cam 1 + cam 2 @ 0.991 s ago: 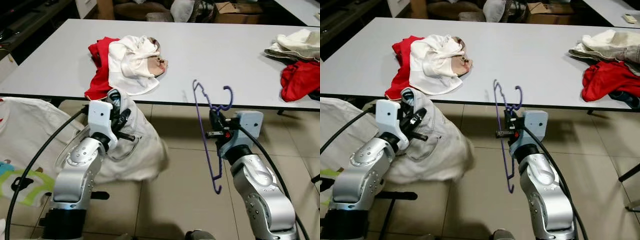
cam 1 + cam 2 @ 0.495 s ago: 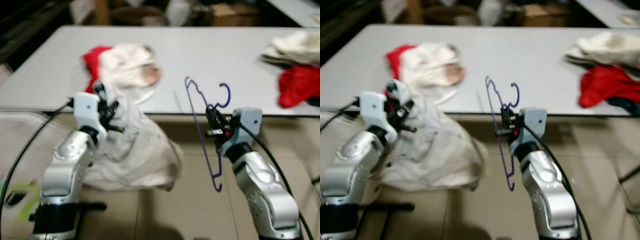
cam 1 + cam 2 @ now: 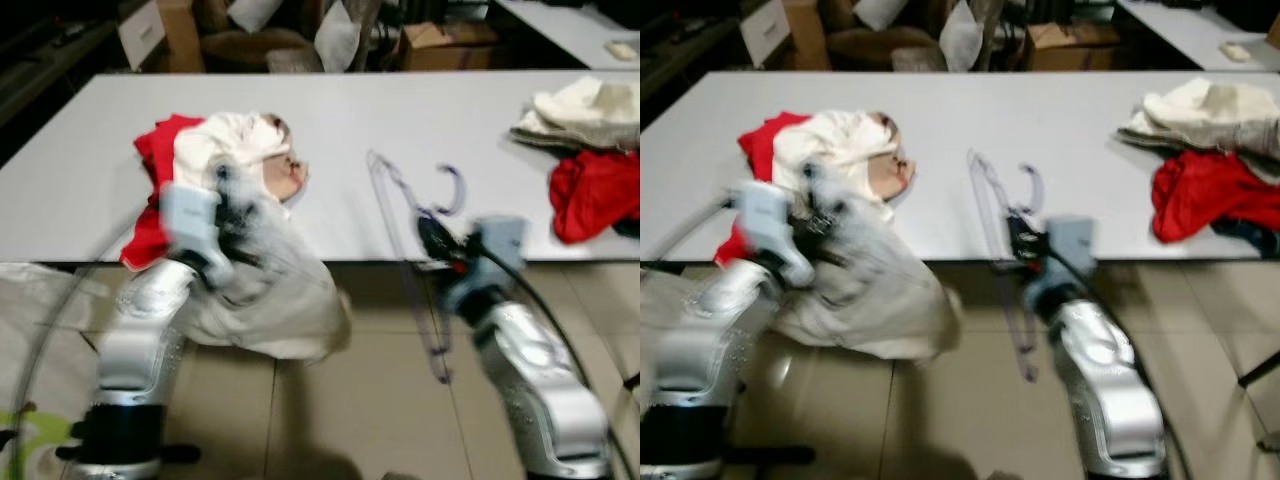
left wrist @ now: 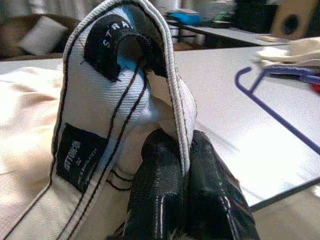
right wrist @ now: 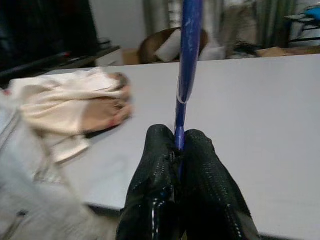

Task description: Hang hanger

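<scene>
- Hanger (image 5: 189, 60) (purple wire) is pinched between the right gripper (image 5: 180, 145) fingers, rising upright at the near edge of the table (image 3: 400, 110).
- Pale garment (image 3: 265, 290) is clamped at its waistband (image 4: 170, 75) by the closed left gripper (image 4: 182, 160), hanging below the table edge.
- Red and cream clothes (image 3: 215, 160) lie on the table behind it.

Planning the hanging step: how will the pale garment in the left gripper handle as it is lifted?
Probably floppy: the pale garment sags in folds below the left gripper, pinched at its stitched waistband. That thick seam likely grips well. The loose bulk may swing near the table edge.
</scene>
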Robot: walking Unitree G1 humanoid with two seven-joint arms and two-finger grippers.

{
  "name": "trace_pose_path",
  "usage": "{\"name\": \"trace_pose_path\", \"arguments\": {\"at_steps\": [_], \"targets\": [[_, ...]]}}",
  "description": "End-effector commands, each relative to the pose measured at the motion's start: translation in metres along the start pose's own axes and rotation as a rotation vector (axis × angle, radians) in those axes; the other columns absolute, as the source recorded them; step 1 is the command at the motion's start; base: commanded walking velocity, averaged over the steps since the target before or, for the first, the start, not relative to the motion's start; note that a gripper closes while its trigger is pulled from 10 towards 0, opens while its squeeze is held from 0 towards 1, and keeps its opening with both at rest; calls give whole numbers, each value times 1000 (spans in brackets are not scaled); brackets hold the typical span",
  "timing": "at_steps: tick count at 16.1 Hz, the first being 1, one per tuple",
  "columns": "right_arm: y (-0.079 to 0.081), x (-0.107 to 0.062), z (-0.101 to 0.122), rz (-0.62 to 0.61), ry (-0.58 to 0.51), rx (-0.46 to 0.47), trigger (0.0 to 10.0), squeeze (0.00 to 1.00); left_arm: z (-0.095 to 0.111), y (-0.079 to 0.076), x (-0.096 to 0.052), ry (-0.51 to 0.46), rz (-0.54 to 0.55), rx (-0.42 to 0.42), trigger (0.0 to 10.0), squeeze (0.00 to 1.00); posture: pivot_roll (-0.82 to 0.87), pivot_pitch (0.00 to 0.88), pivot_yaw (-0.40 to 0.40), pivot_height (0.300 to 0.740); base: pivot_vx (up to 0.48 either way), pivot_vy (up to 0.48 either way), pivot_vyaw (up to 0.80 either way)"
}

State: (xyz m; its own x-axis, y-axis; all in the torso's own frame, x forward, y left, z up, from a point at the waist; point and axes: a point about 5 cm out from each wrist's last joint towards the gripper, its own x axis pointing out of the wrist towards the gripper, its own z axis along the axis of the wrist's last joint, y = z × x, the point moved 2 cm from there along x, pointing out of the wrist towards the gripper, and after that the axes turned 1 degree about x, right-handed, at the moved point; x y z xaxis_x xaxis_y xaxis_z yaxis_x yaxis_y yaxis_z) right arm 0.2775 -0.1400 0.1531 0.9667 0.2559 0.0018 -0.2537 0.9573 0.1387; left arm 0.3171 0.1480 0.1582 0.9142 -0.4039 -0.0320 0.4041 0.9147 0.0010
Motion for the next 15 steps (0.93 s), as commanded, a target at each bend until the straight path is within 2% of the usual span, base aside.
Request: {"name": "trace_pose_path", "arguments": {"at_steps": [1,3,4,5,7,8,9,11,12,13,14,15], "targets": [[10,2,6,41,-28,14,10000,0,17,3,-4,-65,-9,23,10000,0,-127,16,33,740,349,0,0],[12,0,10,100,-31,-2,10000,0,23,-6,-2,-89,-89,10,10000,0,-126,12,32,740,354,0,0],[11,-2,15,151,-32,-19,10000,0,31,-5,3,-116,-97,9,10000,0,-122,8,33,740,352,0,0],[5,-9,25,246,-27,-74,10000,0,51,-1,15,-170,-109,19,10000,0,-120,3,34,740,352,0,0],[-1,-14,31,294,-19,-111,10000,0,64,1,22,-201,-119,30,10000,0,-120,3,34,740,352,0,0],[-10,-20,37,327,-11,-141,10000,0,75,6,30,-225,-120,40,10000,0,-118,0,37,740,352,0,0],[-28,-35,55,398,6,-198,10000,0,102,16,47,-274,-107,77,10000,0,-121,0,44,740,352,0,0],[-38,-52,70,497,37,-221,10000,0,128,26,59,-313,-84,138,10000,0,-124,0,49,740,354,0,0],[-39,-71,78,627,97,-207,10000,0,153,38,67,-339,-35,237,10000,0,-128,0,50,740,352,0,0],[-42,-80,82,671,132,-201,10000,0,169,47,69,-360,10,297,10000,0,-126,0,45,740,352,0,0],[-45,-82,84,674,140,-198,10000,0,174,50,69,-370,25,312,10000,0,-126,0,45,740,356,0,0],[-50,-85,92,678,129,-202,10000,0,189,56,70,-401,46,322,10000,0,-121,0,37,740,352,0,0]]}}
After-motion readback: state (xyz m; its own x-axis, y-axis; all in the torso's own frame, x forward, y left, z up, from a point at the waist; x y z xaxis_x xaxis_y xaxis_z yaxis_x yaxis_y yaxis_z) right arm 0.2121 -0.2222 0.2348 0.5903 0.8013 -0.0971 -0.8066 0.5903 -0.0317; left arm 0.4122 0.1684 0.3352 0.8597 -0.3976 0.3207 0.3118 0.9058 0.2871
